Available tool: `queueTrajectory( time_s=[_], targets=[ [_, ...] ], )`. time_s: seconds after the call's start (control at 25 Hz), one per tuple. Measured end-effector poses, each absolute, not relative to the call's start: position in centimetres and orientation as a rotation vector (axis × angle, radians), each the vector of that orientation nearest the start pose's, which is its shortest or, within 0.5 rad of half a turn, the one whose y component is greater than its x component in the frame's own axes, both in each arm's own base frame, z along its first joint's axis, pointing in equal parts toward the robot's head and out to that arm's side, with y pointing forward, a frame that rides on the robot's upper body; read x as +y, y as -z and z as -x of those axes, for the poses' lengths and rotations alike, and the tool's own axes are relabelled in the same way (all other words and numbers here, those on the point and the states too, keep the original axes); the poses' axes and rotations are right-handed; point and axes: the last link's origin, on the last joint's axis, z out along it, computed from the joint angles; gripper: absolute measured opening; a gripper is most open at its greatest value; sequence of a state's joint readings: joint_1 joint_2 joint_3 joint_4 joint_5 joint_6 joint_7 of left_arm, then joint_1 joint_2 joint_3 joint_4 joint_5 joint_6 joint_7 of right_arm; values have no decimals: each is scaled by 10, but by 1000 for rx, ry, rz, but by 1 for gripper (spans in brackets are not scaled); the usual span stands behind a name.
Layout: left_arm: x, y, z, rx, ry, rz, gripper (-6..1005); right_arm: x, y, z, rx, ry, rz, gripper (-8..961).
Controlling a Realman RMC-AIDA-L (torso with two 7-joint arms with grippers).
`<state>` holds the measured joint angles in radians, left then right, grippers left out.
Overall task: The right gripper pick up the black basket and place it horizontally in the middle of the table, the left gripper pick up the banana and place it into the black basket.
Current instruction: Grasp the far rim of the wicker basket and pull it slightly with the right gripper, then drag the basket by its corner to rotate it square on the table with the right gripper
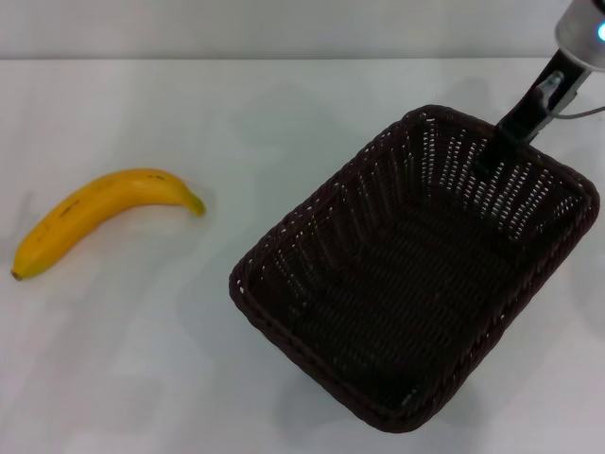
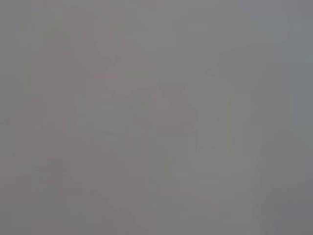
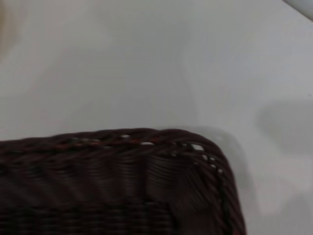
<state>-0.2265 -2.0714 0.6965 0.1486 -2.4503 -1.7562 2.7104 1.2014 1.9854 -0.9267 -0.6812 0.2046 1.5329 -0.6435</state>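
The black basket lies on the right half of the white table, turned diagonally and empty. My right gripper comes down from the far right corner, its grey-silver wrist showing a blue light, and its black fingers close on the basket's far rim. The right wrist view shows one corner of the basket's braided rim close up over the table. The yellow banana lies on the table at the left, well apart from the basket. The left gripper is out of view; the left wrist view shows only flat grey.
The table's far edge runs across the back of the head view. White tabletop separates the banana from the basket.
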Motion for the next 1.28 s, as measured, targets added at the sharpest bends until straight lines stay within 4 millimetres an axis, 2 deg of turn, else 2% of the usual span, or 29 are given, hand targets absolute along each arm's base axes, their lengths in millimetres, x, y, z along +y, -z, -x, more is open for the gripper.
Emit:
queueTrajectory(
  time_s=[0.2, 0.4, 0.52, 0.64, 0.84, 1.04, 1.16, 1.28],
  targets=[
    [240, -77, 346, -248, 1023, 1342, 860, 446, -13, -133, 987, 790, 2477, 810],
    [239, -77, 346, -249, 1021, 1347, 860, 439, -4, -131, 957, 883, 2487, 705],
    [237, -76, 347, -249, 1018, 1350, 860, 437, -4, -129, 1005, 879, 2464, 642],
    [235, -77, 348, -248, 1016, 1347, 860, 439, -8, -130, 1079, 831, 2404, 579],
    [232, -77, 350, -253, 1009, 1343, 860, 441, -12, -129, 1164, 762, 2329, 332],
    [229, -80, 355, -260, 989, 1340, 860, 444, -23, -133, 1291, 710, 2234, 195],
    [231, -83, 357, -260, 972, 1351, 860, 440, -34, -141, 1428, 666, 2206, 184],
    [231, -83, 357, -252, 961, 1355, 860, 432, -50, -155, 1665, 517, 2188, 173]
  ],
)
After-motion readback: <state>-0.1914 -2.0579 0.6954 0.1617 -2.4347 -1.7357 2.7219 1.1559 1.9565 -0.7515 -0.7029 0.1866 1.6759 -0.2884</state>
